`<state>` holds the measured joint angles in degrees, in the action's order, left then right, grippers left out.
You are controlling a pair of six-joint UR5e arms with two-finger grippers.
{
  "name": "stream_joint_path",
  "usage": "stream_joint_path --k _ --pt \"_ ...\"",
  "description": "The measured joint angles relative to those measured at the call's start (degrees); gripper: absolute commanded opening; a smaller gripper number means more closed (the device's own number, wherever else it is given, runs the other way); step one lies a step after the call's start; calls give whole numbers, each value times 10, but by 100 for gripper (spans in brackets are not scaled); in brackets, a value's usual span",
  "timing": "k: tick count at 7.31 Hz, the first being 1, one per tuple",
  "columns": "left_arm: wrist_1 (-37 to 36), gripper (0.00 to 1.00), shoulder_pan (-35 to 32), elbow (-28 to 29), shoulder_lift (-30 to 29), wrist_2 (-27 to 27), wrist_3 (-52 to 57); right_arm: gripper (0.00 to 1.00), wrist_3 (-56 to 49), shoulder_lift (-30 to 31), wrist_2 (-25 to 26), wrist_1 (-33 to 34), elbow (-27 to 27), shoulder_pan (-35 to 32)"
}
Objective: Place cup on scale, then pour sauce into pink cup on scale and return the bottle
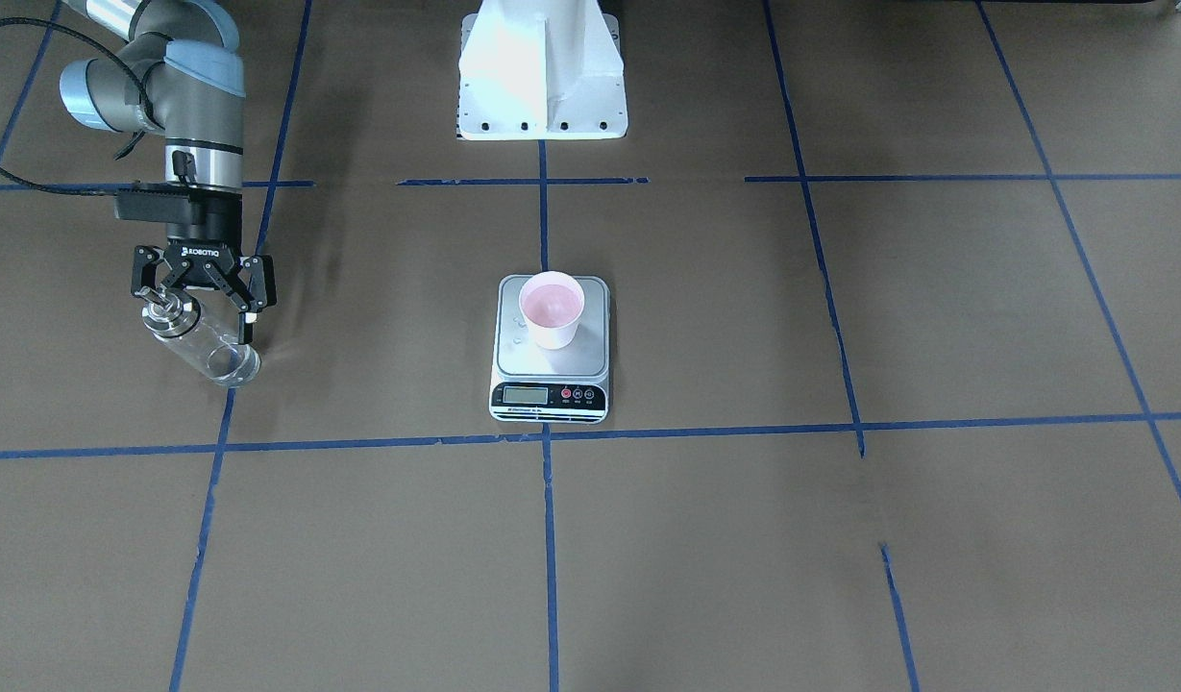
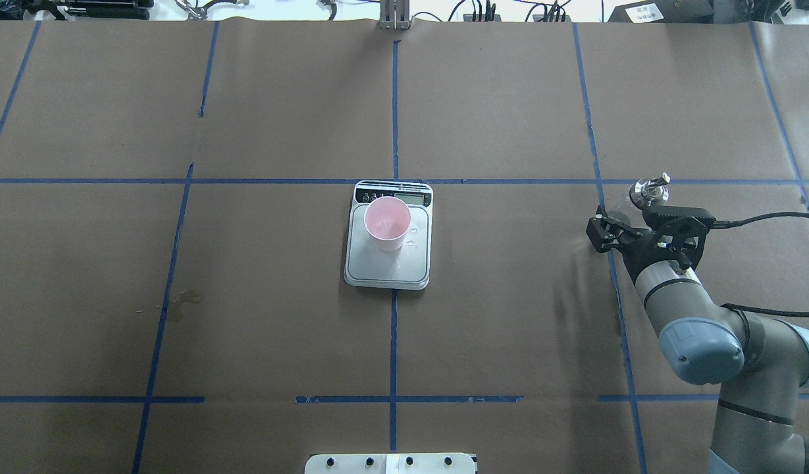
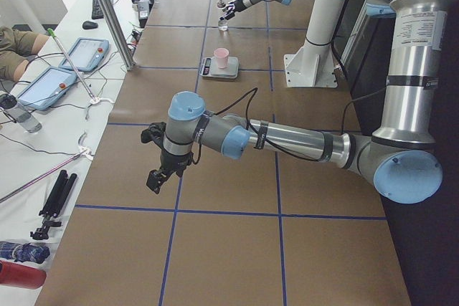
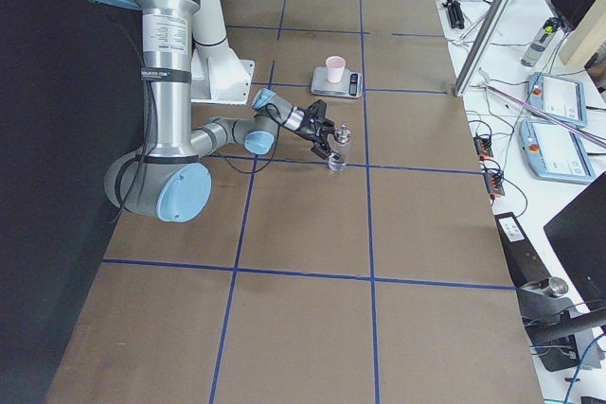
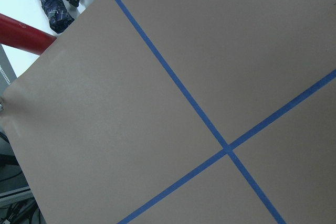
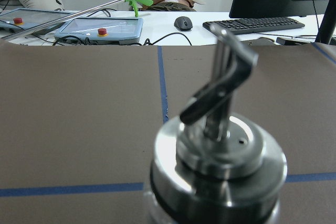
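Bottle (image 1: 210, 351) stands upright on the table (image 1: 744, 538), well apart at three o'clock from the scale (image 2: 388, 270) in the overhead view; the right pincer (image 1: 200, 312), spread wide astride it, grips nothing and should lift straight clear without clipping the spout (image 6: 231, 77).

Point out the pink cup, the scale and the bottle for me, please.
cup (image 1: 551, 308): front-facing view, its pink inside.
scale (image 1: 591, 354): front-facing view, bare steel platform.
bottle (image 1: 211, 348): front-facing view, clear glass body.

Brown paper-covered table (image 2: 509, 99), blue tape grid (image 2: 393, 112), white side bench (image 3: 29, 166) with tablets (image 3: 84, 54), keyboard (image 6: 252, 23)
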<state>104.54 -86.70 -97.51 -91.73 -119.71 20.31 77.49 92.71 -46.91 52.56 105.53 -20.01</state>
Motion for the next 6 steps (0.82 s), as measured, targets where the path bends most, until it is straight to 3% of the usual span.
stream_joint_path --k 3,5,6 --pt "-2 100 -3 -26 19 0 0 100 1 70 18 0 73 39" --pt "-3 100 -3 -36 25 0 0 100 1 152 -8 11 174 55" --pt "-4 100 -3 -41 26 1 0 100 -1 181 -30 53 230 55"
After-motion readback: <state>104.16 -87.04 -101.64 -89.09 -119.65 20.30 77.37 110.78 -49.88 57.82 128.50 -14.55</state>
